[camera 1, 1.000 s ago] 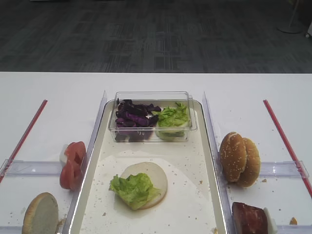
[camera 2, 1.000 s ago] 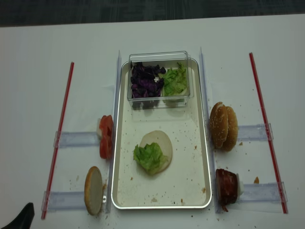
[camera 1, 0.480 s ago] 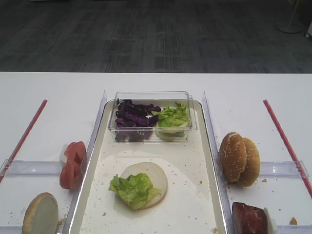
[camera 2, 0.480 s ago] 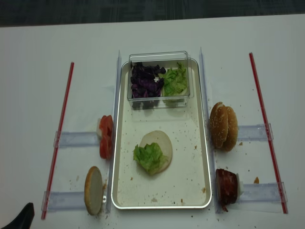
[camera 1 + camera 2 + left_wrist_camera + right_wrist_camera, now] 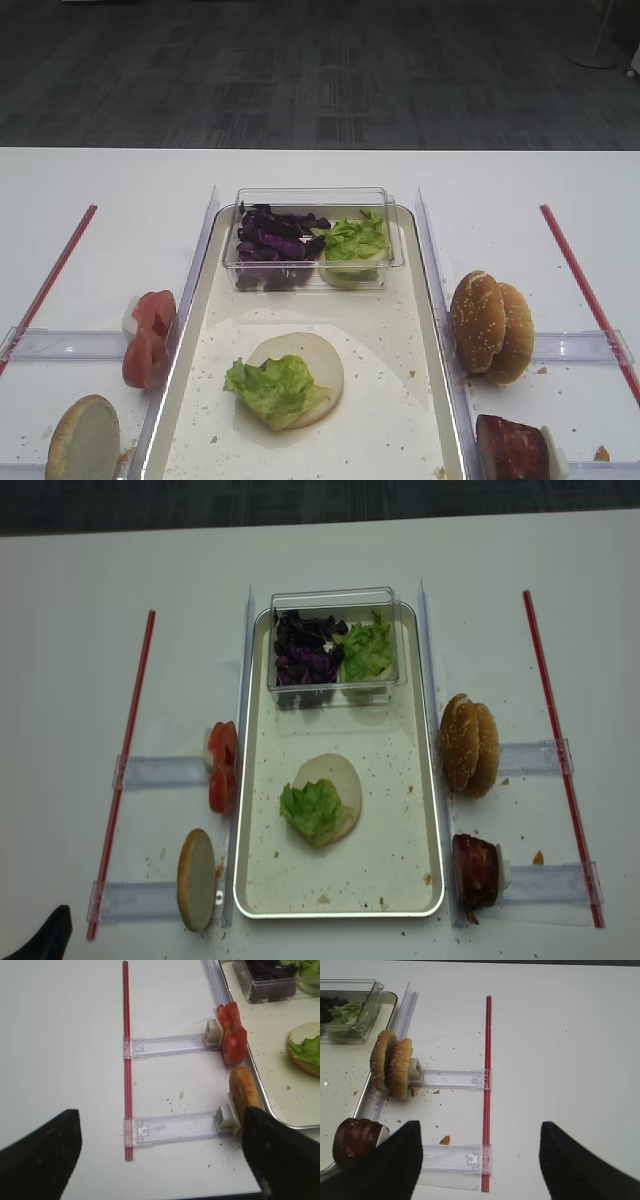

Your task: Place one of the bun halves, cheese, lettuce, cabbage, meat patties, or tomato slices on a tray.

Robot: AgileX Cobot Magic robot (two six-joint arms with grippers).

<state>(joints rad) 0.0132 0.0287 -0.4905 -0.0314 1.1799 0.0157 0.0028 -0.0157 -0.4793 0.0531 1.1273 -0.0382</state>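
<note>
The tray lies in the middle. On its floor rests a pale bun half with a lettuce leaf on top. Tomato slices and another bun half stand on edge left of the tray. Sesame bun halves and meat patties stand to its right. My left gripper hovers open over the left table, empty. My right gripper hovers open over the right table, empty.
A clear tub at the tray's far end holds purple cabbage and more lettuce. Red strips and clear rails lie on the white table at both sides. Crumbs dot the tray floor.
</note>
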